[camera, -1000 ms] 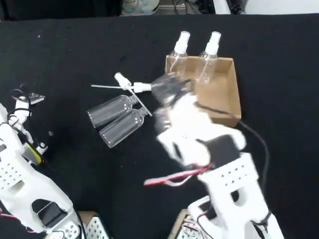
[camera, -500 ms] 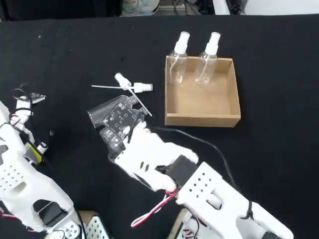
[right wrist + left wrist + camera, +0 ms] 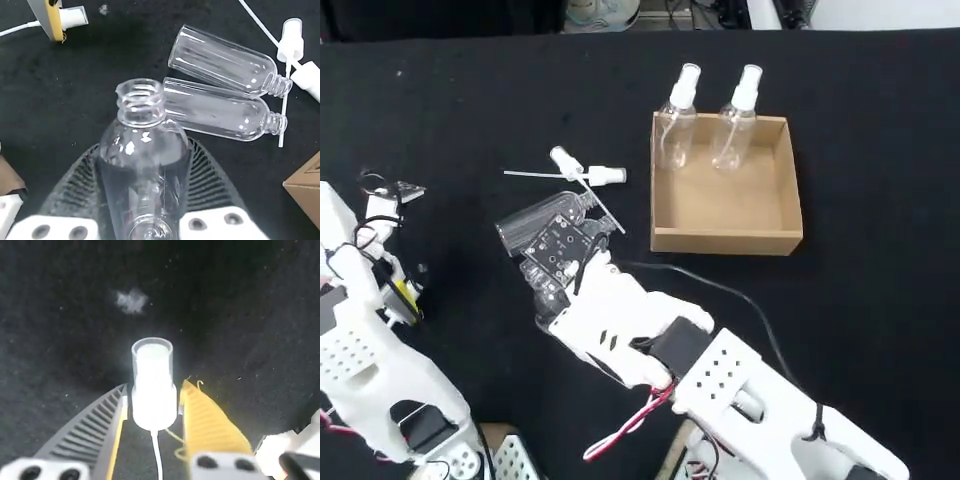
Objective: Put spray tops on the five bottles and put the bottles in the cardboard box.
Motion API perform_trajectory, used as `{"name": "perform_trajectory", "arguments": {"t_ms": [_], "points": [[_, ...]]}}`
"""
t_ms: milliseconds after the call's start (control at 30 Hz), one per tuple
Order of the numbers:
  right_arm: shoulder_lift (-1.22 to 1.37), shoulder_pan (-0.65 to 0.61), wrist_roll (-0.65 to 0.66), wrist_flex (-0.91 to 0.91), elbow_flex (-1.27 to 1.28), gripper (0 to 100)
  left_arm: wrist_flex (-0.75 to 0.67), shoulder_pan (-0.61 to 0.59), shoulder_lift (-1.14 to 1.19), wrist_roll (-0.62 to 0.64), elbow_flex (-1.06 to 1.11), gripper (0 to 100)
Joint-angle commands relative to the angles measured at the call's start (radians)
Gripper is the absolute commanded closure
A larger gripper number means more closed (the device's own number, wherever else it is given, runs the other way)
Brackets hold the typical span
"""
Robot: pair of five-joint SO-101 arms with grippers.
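Bottle [image 3: 142, 125] betw. right pincer [image 3: 145, 147] jaws, spray top [image 3: 152, 367] betw. left pincer's [image 3: 153, 387].

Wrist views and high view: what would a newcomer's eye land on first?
Mid-table, the right gripper clamps an uncapped bottle with its open neck pointing out past the fingers. On the left arm's side, the left gripper's open jaws surround a white spray top. In the high view, two capped bottles stand upright along the far wall of the cardboard box.

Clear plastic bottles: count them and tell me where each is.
5. Two capped bottles stand in the cardboard box, two uncapped bottles lie side by side on the black table, one more sits in the right gripper.
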Motion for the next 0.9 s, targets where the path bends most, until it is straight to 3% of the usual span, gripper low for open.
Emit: {"name": "perform_trajectory", "arguments": {"t_ms": [0,133,233,400,567,700,867], "points": [[-0.028,-0.014,-0.006,-0.026,-0.004,98.8,0.0,0.03,-0.051,0.011,0.001,84],[-0.028,-0.014,-0.006,-0.026,-0.004,98.8,-0.008,0.054,-0.052,0.011,0.064,86],[-0.028,-0.014,-0.008,-0.028,-0.004,98.8,-0.006,0.061,-0.064,0.021,0.07,98],[-0.028,-0.015,-0.008,-0.08,0.013,98.8,0.002,0.054,-0.147,0.098,0.031,97],[-0.03,-0.015,-0.008,-0.258,0.107,98.8,0.044,0.062,-0.365,0.155,0.031,97],[-0.03,-0.015,-0.008,-0.316,0.134,98.8,0.006,0.076,-0.534,0.304,0.028,97],[-0.03,-0.015,-0.008,-0.318,0.134,98.8,-0.049,0.176,-0.703,0.618,0.024,97]]}}
